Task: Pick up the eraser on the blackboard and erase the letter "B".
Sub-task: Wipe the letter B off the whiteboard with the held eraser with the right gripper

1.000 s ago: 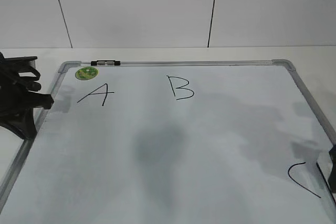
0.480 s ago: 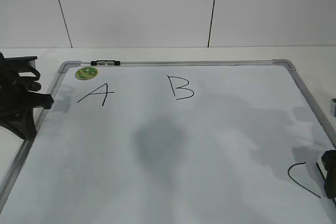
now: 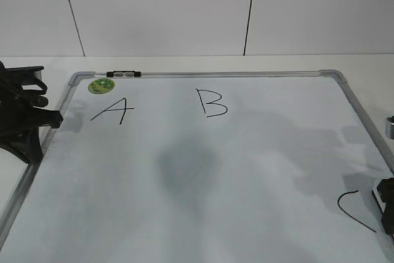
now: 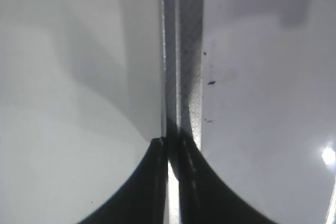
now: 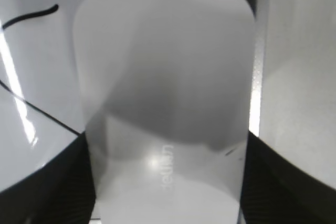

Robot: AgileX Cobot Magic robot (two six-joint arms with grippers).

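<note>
The white eraser fills the right wrist view and lies on the blackboard beside its right frame. Only a white sliver of the eraser shows in the exterior view. My right gripper has a black finger against each long side of the eraser, and it sits at the right edge of the exterior view. The letter "B" is at the board's upper middle, far from the eraser. My left gripper is shut and empty over the board's left frame, and it also shows in the exterior view.
A black "A" is at the upper left and a curved "C" is at the lower right, next to the right gripper. A green sticker and a black-and-clear clip sit at the top left frame. A white wall stands behind.
My right gripper has shifted slightly at the right edge, and a white sliver of the eraser now shows beside it. The left arm has not moved.
</note>
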